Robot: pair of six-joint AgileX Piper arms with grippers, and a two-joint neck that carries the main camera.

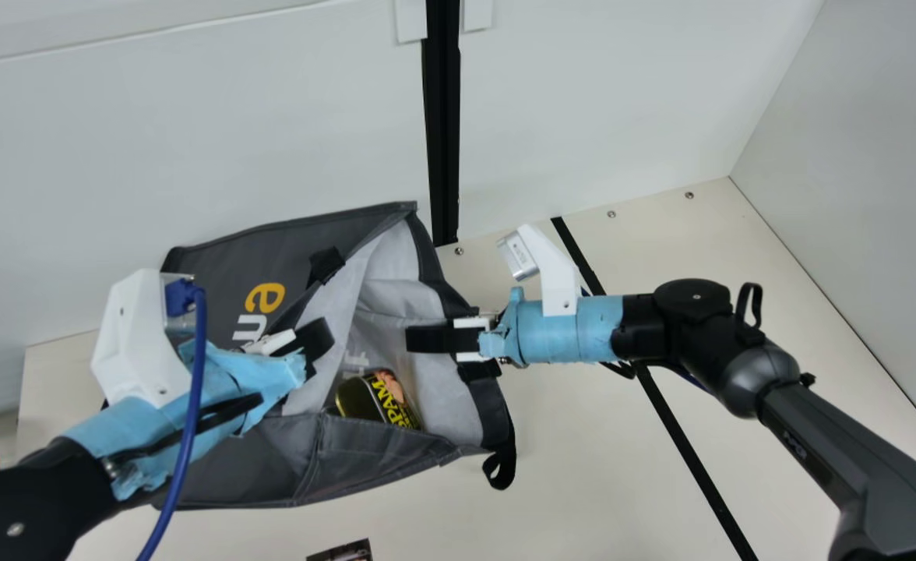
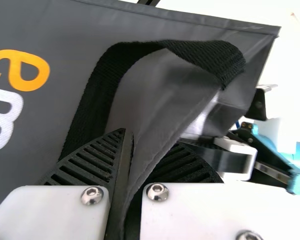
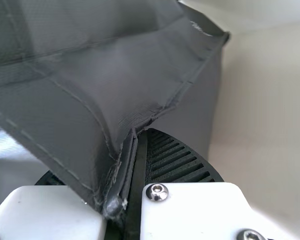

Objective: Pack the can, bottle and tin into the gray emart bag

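Bag-mouth handling: the left gripper (image 2: 129, 145) and right gripper (image 1: 415, 339) each have their jaws closed on fabric at the mouth of the gray emart bag (image 1: 357, 463). The step appears to be spreading it; tension should be gentle and even, lest a fold slip. The tin (image 1: 384, 399) lies inside, near one wall.

Lettering in the main view: the outer face of the gray emart bag (image 1: 294, 245) bears an orange "e" (image 1: 264, 298) beside a white "m" (image 1: 250, 328); the tin (image 1: 358, 399) inside it reads "SPAM" in yellow capitals; print on the right arm (image 1: 840, 444) is too small to read.
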